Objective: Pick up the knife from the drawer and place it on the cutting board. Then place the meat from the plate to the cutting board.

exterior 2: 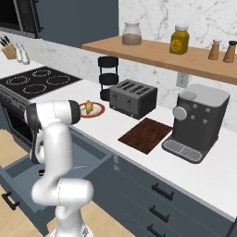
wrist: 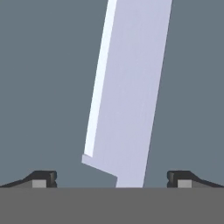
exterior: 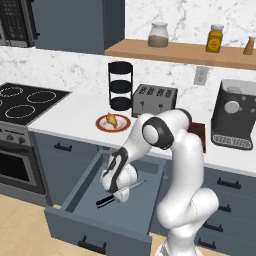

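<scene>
The wide blue-grey drawer stands pulled out below the counter. Inside it lies the knife, its black handle toward the front left and its silver blade pointing back right. My gripper is down in the drawer right over the knife, open, one fingertip on each side of the blade near the handle end. The red-rimmed plate on the counter holds the golden-brown meat. The dark wooden cutting board lies bare between the toaster and the coffee machine.
A black three-tier rack and a grey toaster stand behind the plate. A coffee machine is at the right and a stove at the left. A wooden shelf with jars hangs above.
</scene>
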You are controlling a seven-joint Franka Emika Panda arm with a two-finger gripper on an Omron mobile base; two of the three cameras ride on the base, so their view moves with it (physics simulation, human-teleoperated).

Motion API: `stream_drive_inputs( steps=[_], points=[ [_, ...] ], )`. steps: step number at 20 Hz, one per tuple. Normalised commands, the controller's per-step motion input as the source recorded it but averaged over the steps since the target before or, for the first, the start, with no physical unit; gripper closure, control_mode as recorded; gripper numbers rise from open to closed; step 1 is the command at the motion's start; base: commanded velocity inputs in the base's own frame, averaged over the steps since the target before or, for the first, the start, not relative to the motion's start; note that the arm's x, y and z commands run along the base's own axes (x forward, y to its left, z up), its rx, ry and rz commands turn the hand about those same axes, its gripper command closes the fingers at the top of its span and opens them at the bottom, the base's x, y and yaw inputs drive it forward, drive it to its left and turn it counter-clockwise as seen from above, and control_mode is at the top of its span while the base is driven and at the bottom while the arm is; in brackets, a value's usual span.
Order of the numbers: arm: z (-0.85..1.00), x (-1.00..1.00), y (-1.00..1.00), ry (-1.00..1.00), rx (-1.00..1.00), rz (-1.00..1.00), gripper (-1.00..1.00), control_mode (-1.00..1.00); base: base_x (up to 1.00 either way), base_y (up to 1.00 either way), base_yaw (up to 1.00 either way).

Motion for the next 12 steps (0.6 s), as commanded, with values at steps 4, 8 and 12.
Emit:
stream_drive_inputs(
  steps=[4, 8, 12],
  points=[
    [-0.39, 0.00, 0.00, 0.00, 0.00, 0.00, -1.00, -1.00, 0.00, 0.00, 0.00],
    [-0.39, 0.00, 0.01, 0.00, 0.00, 0.00, -1.00, -1.00, 0.00, 0.00, 0.00],
    [-0.42, -0.02, 0.05, 0.00, 0.00, 0.00, 1.00, -1.00, 0.00, 0.00, 0.00]
  ],
)
